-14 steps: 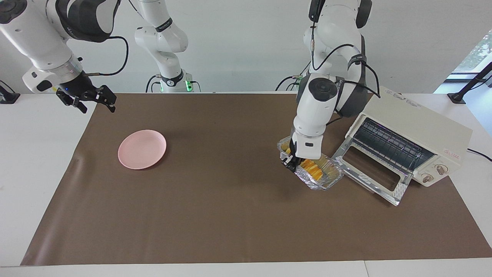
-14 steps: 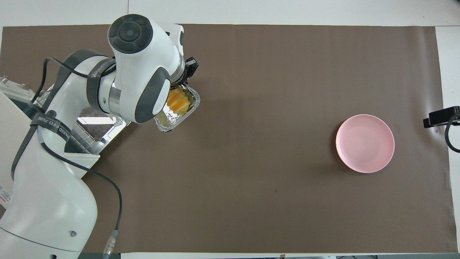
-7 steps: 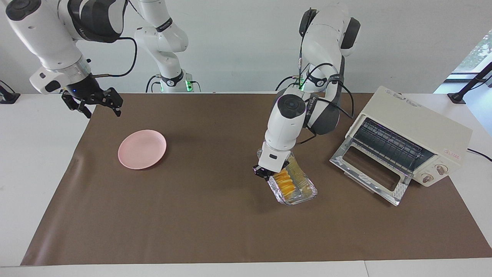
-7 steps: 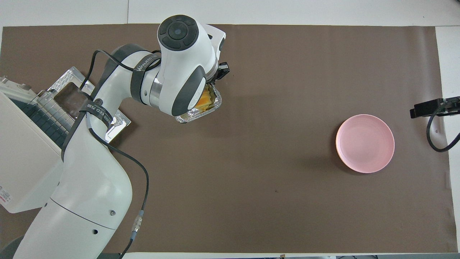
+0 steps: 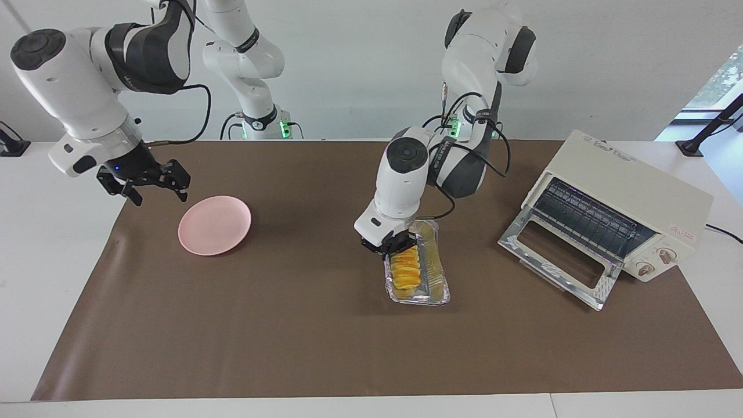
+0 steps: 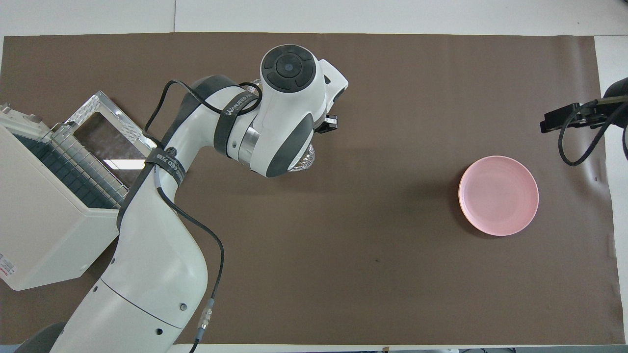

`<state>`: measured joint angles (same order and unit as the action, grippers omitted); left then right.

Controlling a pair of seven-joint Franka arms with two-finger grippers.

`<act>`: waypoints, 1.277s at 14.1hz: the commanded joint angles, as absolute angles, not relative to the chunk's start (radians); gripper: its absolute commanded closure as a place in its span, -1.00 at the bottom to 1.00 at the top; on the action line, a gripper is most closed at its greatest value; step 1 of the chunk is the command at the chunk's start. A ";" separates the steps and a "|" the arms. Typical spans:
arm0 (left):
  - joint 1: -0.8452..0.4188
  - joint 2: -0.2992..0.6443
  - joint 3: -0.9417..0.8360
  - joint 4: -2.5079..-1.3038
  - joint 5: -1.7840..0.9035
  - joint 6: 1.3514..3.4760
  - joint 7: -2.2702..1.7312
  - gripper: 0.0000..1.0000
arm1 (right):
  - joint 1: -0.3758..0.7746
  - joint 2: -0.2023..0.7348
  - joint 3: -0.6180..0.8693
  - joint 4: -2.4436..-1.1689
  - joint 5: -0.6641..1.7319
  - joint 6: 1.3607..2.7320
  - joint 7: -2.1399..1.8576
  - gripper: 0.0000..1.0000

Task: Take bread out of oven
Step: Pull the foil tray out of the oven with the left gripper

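Observation:
The golden-orange ridged bread (image 5: 404, 268) lies in a crinkled foil tray (image 5: 434, 285). My left gripper (image 5: 396, 246) is shut on the tray's end nearest the robots. It holds the tray low over the middle of the brown mat; I cannot tell whether the tray touches it. In the overhead view the left arm hides the bread, and only the tray's rim (image 6: 307, 164) shows. The cream oven (image 5: 633, 188) stands at the left arm's end, its glass door (image 5: 554, 262) dropped open and its rack bare. My right gripper (image 5: 150, 184) is open and empty, in the air beside the plate.
A round pink plate (image 5: 214, 224) lies on the mat toward the right arm's end and also shows in the overhead view (image 6: 498, 195). The oven (image 6: 44, 220) and its open door (image 6: 105, 142) fill the mat's corner at the left arm's end.
My left gripper has carried the foil tray with the bread away from the oven door toward the middle of the mat, turning it. My right gripper has moved sideways through the air.

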<state>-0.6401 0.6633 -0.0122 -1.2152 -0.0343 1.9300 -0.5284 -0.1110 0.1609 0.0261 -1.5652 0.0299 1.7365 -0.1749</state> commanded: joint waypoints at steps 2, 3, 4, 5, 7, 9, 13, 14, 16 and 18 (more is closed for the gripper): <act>-0.728 0.661 0.029 -1.249 -0.006 1.927 -0.607 1.00 | -0.091 0.313 0.049 -1.382 0.041 1.735 -0.169 -1.00; -0.742 0.661 0.038 -1.252 -0.005 1.927 -0.685 1.00 | -0.081 0.340 0.049 -1.347 0.043 1.736 -0.169 -1.00; -0.742 0.660 0.038 -1.264 -0.003 1.928 -0.705 1.00 | -0.036 0.345 0.049 -1.342 0.044 1.743 -0.140 -1.00; -0.742 0.657 0.038 -1.285 -0.002 1.945 -0.707 1.00 | 0.004 0.345 0.048 -1.344 0.044 1.773 -0.076 -1.00; -0.761 0.650 0.038 -1.325 0.070 1.956 -0.707 1.00 | 0.009 0.348 0.049 -1.356 0.048 1.801 -0.060 -1.00; -0.781 0.652 0.037 -1.339 0.100 1.959 -0.716 1.00 | 0.018 0.345 0.049 -1.393 0.048 1.838 -0.057 -1.00; -0.807 0.649 0.037 -1.400 0.101 2.017 -0.741 1.00 | 0.008 0.342 0.048 -1.396 0.048 1.824 -0.054 -1.00; -0.808 0.646 0.038 -1.410 0.101 2.028 -0.756 1.00 | 0.006 0.342 0.048 -1.396 0.048 1.821 -0.055 -1.00; -0.810 0.647 0.037 -1.413 0.101 2.037 -0.784 1.00 | 0.003 0.342 0.048 -1.394 0.048 1.813 -0.057 -1.00; -0.821 0.646 0.038 -1.419 0.107 2.034 -0.816 1.00 | 0.002 0.342 0.046 -1.396 0.048 1.813 -0.058 -1.00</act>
<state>-0.7964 0.6682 0.0187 -1.3817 0.0879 2.0107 -0.7743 0.0140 0.3464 0.0408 -1.3863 0.0343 1.8154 -0.0622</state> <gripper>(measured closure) 0.982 0.000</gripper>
